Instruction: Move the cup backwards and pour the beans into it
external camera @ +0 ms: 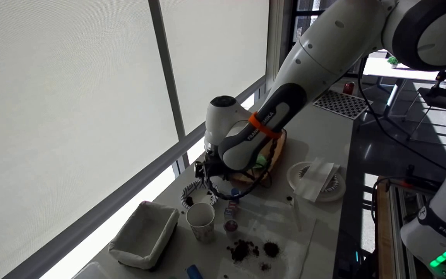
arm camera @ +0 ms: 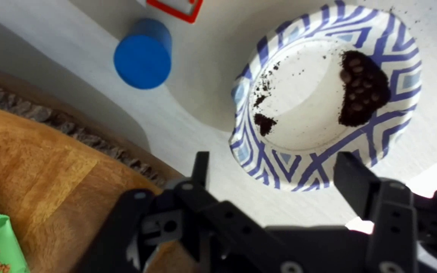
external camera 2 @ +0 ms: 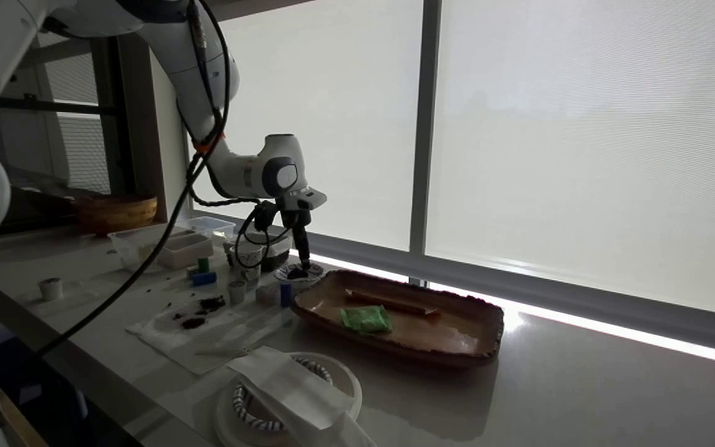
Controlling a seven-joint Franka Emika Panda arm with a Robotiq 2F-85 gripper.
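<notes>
A white paper cup [external camera: 199,226] with a faint print stands upright near the fabric-lined basket; it also shows in an exterior view [external camera 2: 251,278], partly behind a cable. It is out of the wrist view. Dark beans [arm camera: 364,89] lie heaped with dark grounds inside a blue-and-white patterned paper bowl [arm camera: 290,170], with a smaller dark patch at its other side. The bowl also shows in an exterior view [external camera: 192,190]. My gripper [arm camera: 271,157] is open and empty, pointing down above the near rim of the bowl. One finger overlaps the rim in view; contact cannot be told.
A wooden tray [external camera 2: 457,338] with a green packet [external camera 2: 367,319] sits close beside the gripper. A blue cylinder [arm camera: 142,57] and a small cup [external camera: 230,228] stand near the bowl. Dark heaps [external camera: 271,249] lie on a napkin. A lined basket [external camera: 143,232] stands by the window.
</notes>
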